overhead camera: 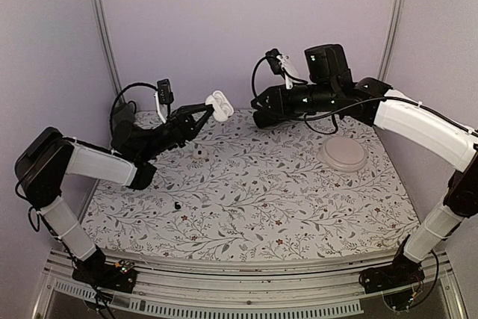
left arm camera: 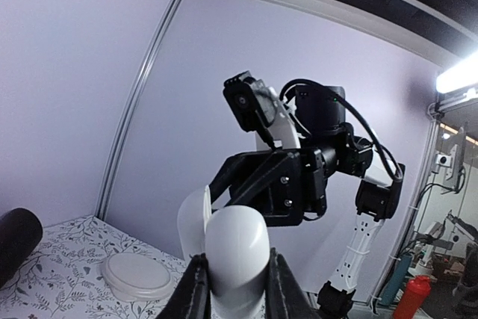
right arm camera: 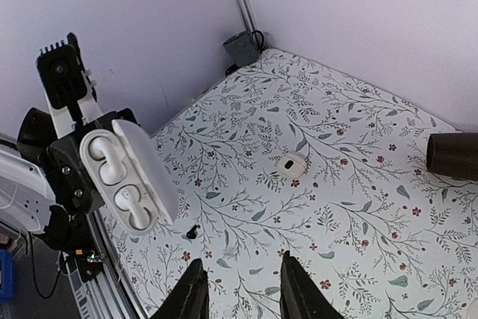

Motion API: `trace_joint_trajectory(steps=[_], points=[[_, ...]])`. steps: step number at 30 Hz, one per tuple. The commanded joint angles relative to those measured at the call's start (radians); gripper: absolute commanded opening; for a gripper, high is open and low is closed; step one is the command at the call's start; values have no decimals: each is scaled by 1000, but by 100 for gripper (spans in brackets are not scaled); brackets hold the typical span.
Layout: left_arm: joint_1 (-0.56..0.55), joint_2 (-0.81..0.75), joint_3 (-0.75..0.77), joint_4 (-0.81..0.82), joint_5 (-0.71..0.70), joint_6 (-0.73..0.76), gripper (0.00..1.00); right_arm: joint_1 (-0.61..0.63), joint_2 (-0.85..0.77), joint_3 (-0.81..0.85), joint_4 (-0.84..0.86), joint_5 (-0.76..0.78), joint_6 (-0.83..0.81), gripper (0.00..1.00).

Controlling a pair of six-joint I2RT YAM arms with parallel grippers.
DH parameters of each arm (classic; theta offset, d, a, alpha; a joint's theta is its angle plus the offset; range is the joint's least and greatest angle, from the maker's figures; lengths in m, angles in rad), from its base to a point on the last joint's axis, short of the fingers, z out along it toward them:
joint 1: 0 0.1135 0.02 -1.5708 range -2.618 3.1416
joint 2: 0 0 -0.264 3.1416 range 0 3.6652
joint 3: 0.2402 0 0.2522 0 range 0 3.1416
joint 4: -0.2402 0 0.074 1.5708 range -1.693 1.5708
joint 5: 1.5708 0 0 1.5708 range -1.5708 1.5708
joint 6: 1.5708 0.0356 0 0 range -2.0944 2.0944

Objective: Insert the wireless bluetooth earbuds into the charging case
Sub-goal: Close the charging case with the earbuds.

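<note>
The charging case [overhead camera: 219, 102] is held raised above the far left part of the table [overhead camera: 299, 214], pinched by its lower body in the left gripper [overhead camera: 211, 108], whose fingers [left arm camera: 196, 289] are pressed against both of its sides. The lid is seen swung open. In the right wrist view the open case [right arm camera: 123, 177] is turned toward the camera and two sockets are shown; pale rounded shapes are seen in both, the lower one with a small dark mark, but whether the earbuds are seated there cannot be told. The right gripper [overhead camera: 258, 119] is held in the air just right of the case and apart from it, pointing at it. Its fingers [right arm camera: 196, 298] are set narrowly apart with nothing between them. A white round lump with a dark spot [overhead camera: 200, 152] is left on the table below the case. A tiny black bit [overhead camera: 178, 205] is seen nearer, on the left. A pale round dish [overhead camera: 342, 155] is placed at the far right.
</note>
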Motion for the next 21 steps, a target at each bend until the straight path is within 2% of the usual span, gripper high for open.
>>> trace_joint_trajectory(steps=[1,8,18,21], points=[[-16,-15,53,297,65,-50,0,-19,55,24,97,-25,104,33],[-30,-2,81,296,103,-57,0,-17,137,74,192,-238,127,30],[-17,22,55,213,19,-38,0,-15,-4,-62,379,-490,123,30],[-13,21,55,195,8,-32,0,-13,-13,-70,328,-439,103,30]])
